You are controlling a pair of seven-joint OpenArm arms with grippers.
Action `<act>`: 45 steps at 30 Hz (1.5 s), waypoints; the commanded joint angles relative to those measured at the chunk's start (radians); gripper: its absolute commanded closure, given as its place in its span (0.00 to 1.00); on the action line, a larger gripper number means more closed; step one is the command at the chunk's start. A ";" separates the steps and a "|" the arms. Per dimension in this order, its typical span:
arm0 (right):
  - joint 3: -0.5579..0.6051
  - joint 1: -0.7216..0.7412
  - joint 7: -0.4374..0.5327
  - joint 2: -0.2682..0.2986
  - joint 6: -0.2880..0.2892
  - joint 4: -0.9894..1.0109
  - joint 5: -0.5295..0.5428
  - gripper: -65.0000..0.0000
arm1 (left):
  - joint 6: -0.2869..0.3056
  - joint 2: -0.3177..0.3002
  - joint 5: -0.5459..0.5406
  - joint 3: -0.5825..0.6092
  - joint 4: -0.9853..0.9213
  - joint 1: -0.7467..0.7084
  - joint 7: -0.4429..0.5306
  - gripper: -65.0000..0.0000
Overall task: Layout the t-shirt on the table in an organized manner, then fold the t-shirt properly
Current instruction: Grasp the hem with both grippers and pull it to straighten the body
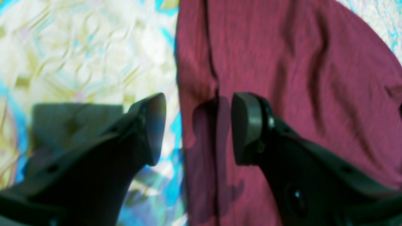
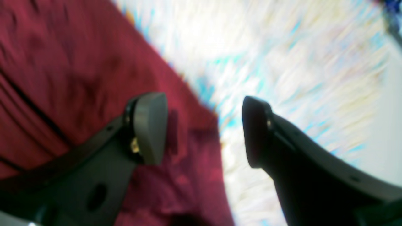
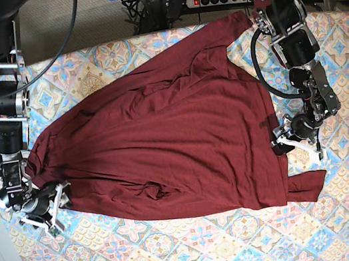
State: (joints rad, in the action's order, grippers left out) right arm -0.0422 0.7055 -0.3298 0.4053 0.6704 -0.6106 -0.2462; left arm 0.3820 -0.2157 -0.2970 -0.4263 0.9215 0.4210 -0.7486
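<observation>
One t-shirt point(image 3: 164, 146), one table point(image 3: 203, 254), two claws – left claw point(image 1: 198, 128), right claw point(image 2: 204, 130)

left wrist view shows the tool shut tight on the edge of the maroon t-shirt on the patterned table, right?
Not quite. In the left wrist view the left tool stands open, straddling the edge of the maroon t-shirt on the patterned table, gripping nothing.

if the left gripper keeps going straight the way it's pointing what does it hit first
Probably the t-shirt's side edge: the open left gripper straddles it, one finger over cloth, one over the table. Depth is unclear.
</observation>
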 commanded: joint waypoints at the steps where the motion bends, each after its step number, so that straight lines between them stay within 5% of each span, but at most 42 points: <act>1: -0.005 0.036 0.042 0.016 -0.007 0.001 0.015 0.44 | -0.004 -0.009 -0.001 -0.001 0.032 0.022 -0.015 0.50; 22: 0.009 -0.020 0.057 0.016 -0.007 0.094 0.015 0.46 | -0.001 -0.009 -0.005 -0.003 0.144 -0.067 -0.041 0.50; 26: 0.100 -0.024 0.057 0.016 -0.007 0.117 0.015 0.59 | 0.001 -0.009 -0.005 -0.003 0.144 -0.067 -0.041 0.50; 32: 0.092 -0.024 0.113 0.011 -0.008 0.171 0.017 1.00 | 0.001 -0.009 -0.005 -0.003 0.144 -0.067 -0.041 0.50; 37: 0.038 -0.022 0.120 0.010 -0.013 0.168 0.017 1.00 | 0.001 -0.009 -0.005 -0.003 0.144 -0.067 -0.041 0.50; 39: 0.015 -0.022 0.123 0.007 -0.042 0.168 0.017 1.00 | 0.001 -0.009 -0.003 -0.003 0.144 -0.067 -0.041 0.50; 45: -0.057 -0.017 0.186 -0.061 -0.249 0.166 0.017 1.00 | 0.002 -0.004 -0.001 0.002 0.141 -0.067 -0.042 0.50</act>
State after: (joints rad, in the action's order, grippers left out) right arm -0.0944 0.6601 -0.1547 0.3294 0.4171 -0.4347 -0.2321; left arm 0.3828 -0.2146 -0.2935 -0.4259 1.0489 0.3355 -0.7902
